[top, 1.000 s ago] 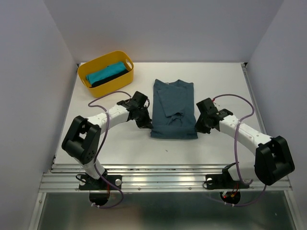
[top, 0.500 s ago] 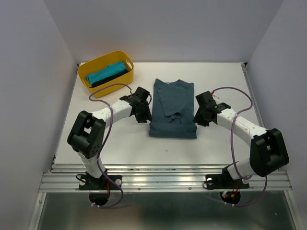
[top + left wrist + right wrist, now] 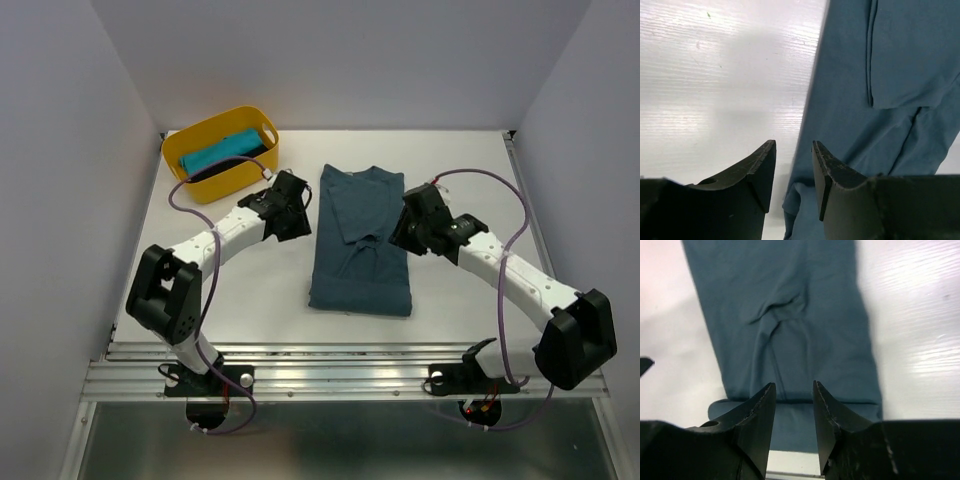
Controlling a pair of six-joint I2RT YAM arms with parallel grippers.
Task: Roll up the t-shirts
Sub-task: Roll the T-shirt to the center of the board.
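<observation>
Two arms rise from their bases at the near edge of the white table (image 3: 460, 150) and reach inward from either side; the left arm bends at a raised elbow and stretches toward the far middle, the right arm runs in a long diagonal from the near right corner. The left gripper (image 3: 292, 212) hangs just beside the left edge of the slate-blue t-shirt (image 3: 360, 240), its jaws parted and nothing between them; the left wrist view shows the left gripper (image 3: 792, 150) over the line where cloth meets bare table. The right gripper (image 3: 405, 228) sits at the shirt's right edge, likewise released and empty; from the right wrist the right gripper (image 3: 792, 390) looks down on the cloth with a clear gap between its fingers.

The slate-blue t-shirt (image 3: 785, 290) lies flat in the middle of the table, folded into a long narrow band, collar at the far end and hem toward the arms; a small pucker gathers near its centre, and a sleeve flap with a straight edge lies folded in on top of the slate-blue t-shirt (image 3: 890, 60); a crosswise fold shows beneath the right fingertips.

At the far left corner stands a yellow tub (image 3: 215, 120), holding a turquoise t-shirt (image 3: 218, 153) and a black t-shirt (image 3: 232, 164) side by side, well apart from the right gripper.
</observation>
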